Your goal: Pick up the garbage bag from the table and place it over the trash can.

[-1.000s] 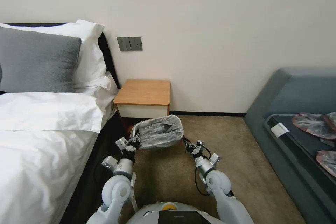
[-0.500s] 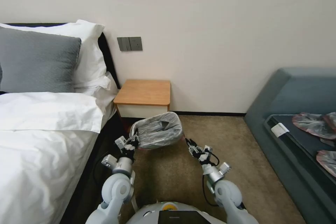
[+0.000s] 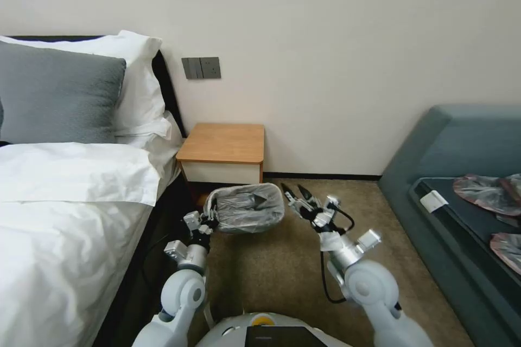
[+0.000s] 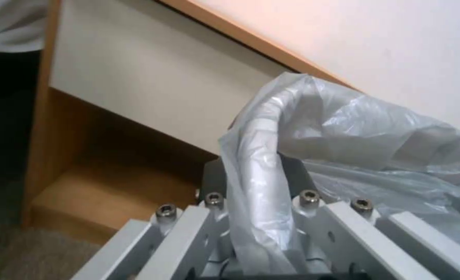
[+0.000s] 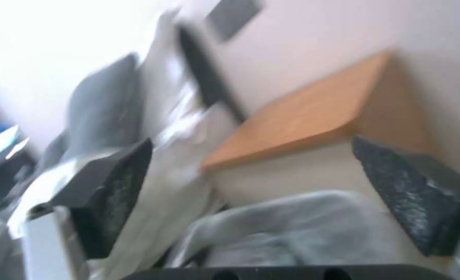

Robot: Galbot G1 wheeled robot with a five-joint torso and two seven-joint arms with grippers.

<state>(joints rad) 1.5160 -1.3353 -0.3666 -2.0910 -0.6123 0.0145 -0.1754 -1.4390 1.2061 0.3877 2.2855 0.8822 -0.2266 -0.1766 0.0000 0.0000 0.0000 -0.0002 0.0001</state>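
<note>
The garbage bag (image 3: 247, 207) lies draped over the trash can, which is hidden beneath it, on the carpet in front of the table (image 3: 223, 143). My left gripper (image 3: 208, 222) is at the bag's left rim. In the left wrist view the left gripper (image 4: 256, 182) is shut on a rolled fold of the garbage bag (image 4: 344, 128). My right gripper (image 3: 296, 194) hangs open, just right of the bag and clear of it. In the right wrist view its dark pads (image 5: 116, 186) stand wide apart, with the garbage bag (image 5: 292, 225) and the table (image 5: 313, 116) beyond them.
A bed (image 3: 65, 200) with white linen stands close on the left. On the right is a blue sofa (image 3: 461, 162) with several similar bags (image 3: 488, 192) on it. Open carpet (image 3: 260, 276) lies between me and the bin.
My right gripper has let go of the bag's right rim, drawn back, then risen forward beside the bin, open. The left gripper keeps its hold on the left rim.
</note>
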